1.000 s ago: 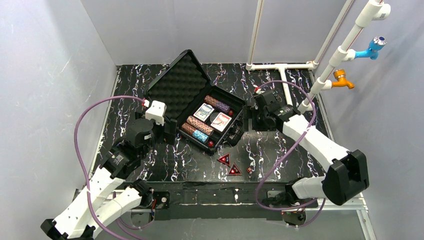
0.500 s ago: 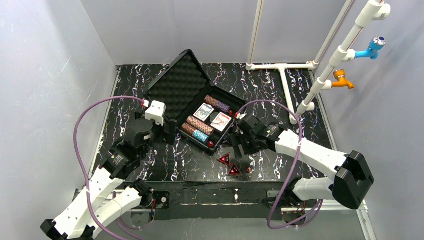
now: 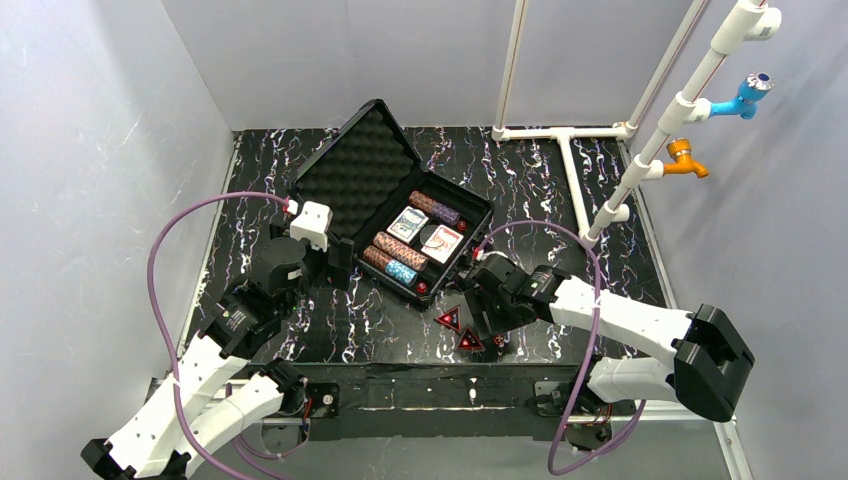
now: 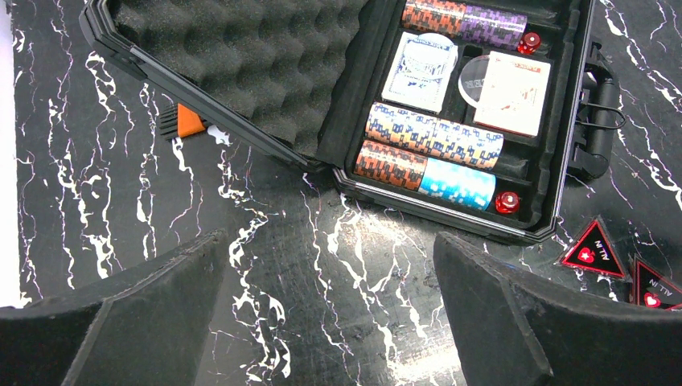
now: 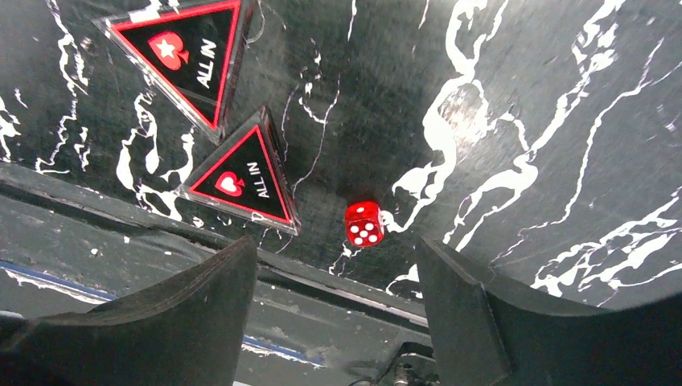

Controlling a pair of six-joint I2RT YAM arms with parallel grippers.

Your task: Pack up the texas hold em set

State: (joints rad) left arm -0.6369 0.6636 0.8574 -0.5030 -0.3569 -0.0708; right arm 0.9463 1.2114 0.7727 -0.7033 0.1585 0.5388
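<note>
Mostly packed imo: black hard plastic case w/ grey foam lid open, chip rolls + card decks in. Left out: small red die just ahead of right gripper (jaws apart, empty), two red triangular markers to its left. Left gripper wide open, empty, case just ahead.

The open case sits mid-counter with chip rolls and two card decks in it. In front of it, by the near edge, lie two triangular markers, a die just right of them.
</note>
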